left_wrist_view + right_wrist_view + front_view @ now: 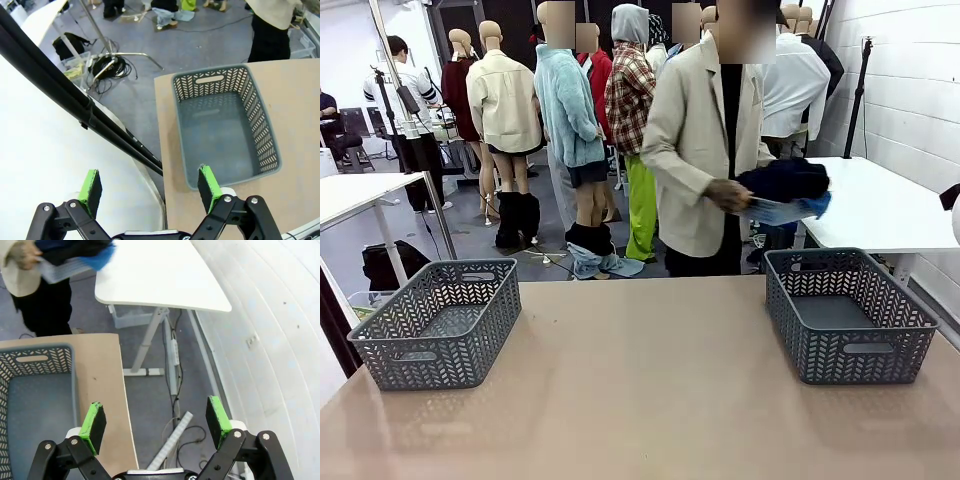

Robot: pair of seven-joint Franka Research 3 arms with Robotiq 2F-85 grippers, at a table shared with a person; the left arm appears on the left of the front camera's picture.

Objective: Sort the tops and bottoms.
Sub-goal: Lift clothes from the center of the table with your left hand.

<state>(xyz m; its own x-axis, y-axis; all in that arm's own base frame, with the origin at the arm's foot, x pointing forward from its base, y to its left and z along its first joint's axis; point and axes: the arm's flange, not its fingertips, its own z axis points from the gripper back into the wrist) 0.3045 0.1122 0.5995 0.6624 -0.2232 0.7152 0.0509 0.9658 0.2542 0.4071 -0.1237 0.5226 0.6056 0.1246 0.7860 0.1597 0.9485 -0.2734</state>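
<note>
A person in a beige coat stands at the far side of the table, holding a light-coloured basket heaped with loose garments (785,188): dark navy or black cloth on top, bright blue beneath. The same basket (75,255) appears at the top left of the right wrist view. My left gripper (150,186) is open, hanging over the table's left edge beside the left grey basket (222,122). My right gripper (156,420) is open too, past the table's right edge, with the right grey basket (35,395) to its left. Nothing lies between either pair of green pads.
Both lattice baskets (440,320) (850,312) are empty, one at each end of the beige table (640,400). A white table (880,205) stands behind the right one. A black tripod leg (75,100) and cables lie beside the left edge.
</note>
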